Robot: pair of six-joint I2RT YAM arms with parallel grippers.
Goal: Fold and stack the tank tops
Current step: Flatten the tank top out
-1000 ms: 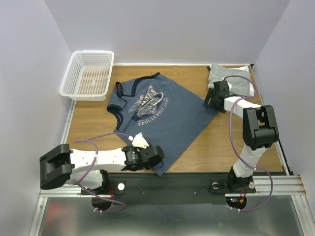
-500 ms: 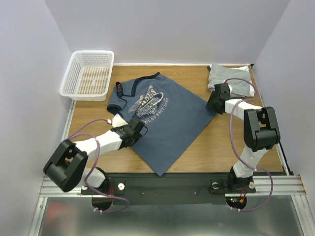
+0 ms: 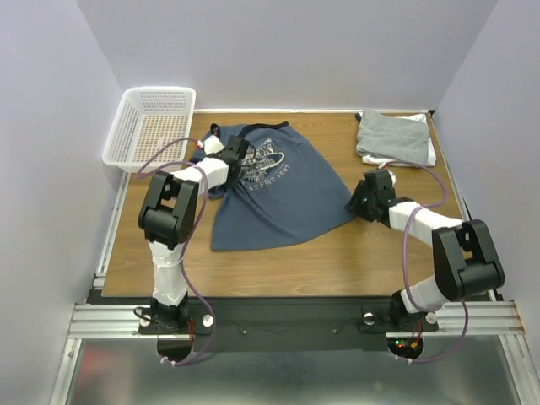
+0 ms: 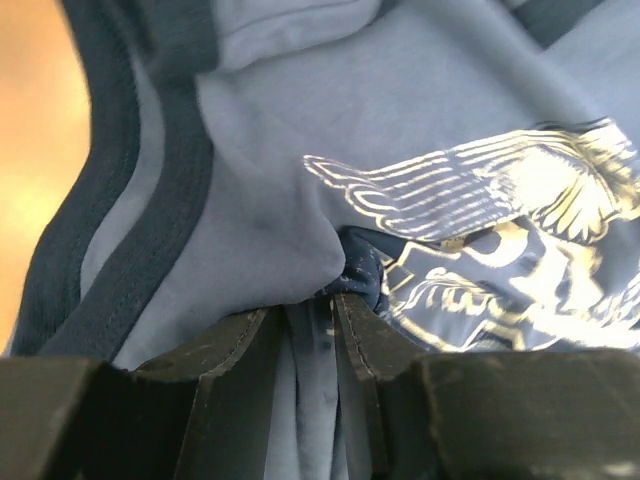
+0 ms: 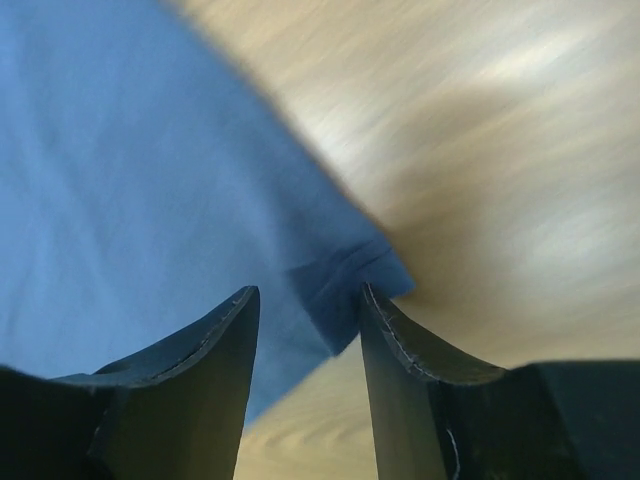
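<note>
The navy tank top (image 3: pixel 270 198) lies spread on the table, its pale print bunched up at the far left. My left gripper (image 3: pixel 234 154) is shut on a fold of it beside the print (image 4: pixel 480 230); cloth fills the narrow gap between the fingers (image 4: pixel 240 345). My right gripper (image 3: pixel 356 202) sits at the shirt's right corner (image 5: pixel 350 280). Its jaws stand apart around that corner, with bare wood showing between them. A folded grey tank top (image 3: pixel 390 135) rests on a white one (image 3: pixel 429 155) at the far right.
A white mesh basket (image 3: pixel 126 135) stands at the far left corner, close to my left gripper. Purple walls close in the table on three sides. The arm bases and a metal rail run along the near edge.
My left arm swung from the near edge to the far left and closed on the shirt near the print. The shirt turned and bunched. My right gripper moved nearer, jaws narrowing around the corner.
</note>
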